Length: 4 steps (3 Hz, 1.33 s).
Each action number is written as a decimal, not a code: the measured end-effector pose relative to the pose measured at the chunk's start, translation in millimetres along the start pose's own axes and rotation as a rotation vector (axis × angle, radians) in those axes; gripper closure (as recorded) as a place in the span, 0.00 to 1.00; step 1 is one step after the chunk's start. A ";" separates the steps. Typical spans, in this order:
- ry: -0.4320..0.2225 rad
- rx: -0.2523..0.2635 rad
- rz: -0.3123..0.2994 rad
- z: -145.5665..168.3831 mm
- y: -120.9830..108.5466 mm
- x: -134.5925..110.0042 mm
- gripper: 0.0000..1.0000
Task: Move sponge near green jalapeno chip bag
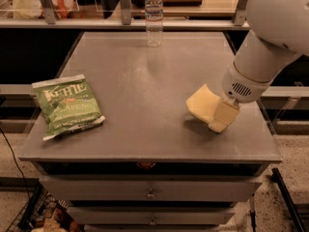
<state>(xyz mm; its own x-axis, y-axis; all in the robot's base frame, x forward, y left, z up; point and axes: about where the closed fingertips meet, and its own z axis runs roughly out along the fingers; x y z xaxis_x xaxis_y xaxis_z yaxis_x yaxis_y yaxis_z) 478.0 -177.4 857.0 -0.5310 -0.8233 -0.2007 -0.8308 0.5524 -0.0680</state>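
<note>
The pale yellow foam sponge (pixel 202 105) lies on the right side of the grey desk (pixel 145 91), directly against the gripper (pixel 223 119). Whether the gripper is clamped cannot be determined. The green crinkly jalapeno chip bag (pixel 67 106) lies well apart, at the left.

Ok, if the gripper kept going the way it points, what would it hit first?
Most likely the sponge: the gripper points down at its right edge, with the table right beneath. Whether they already touch is unclear.

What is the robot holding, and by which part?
The tool meets the pale yellow sponge at its right end, on the right of the table. Whether it really grips the sponge cannot be told.
</note>
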 end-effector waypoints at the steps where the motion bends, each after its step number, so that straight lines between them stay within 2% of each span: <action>1: -0.008 0.070 -0.021 -29.3 -14.3 -4.8 1.00; 2: -0.009 0.070 -0.022 -29.1 -14.2 -4.9 1.00; 3: -0.083 0.113 -0.140 -45.0 -4.8 -41.2 1.00; 4: -0.175 0.180 -0.347 -74.0 18.7 -104.0 1.00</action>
<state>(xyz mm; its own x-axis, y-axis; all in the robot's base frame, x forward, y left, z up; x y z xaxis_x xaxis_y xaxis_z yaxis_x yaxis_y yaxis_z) 505.4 -91.1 949.0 -0.1758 -0.9383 -0.2980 -0.9044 0.2735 -0.3276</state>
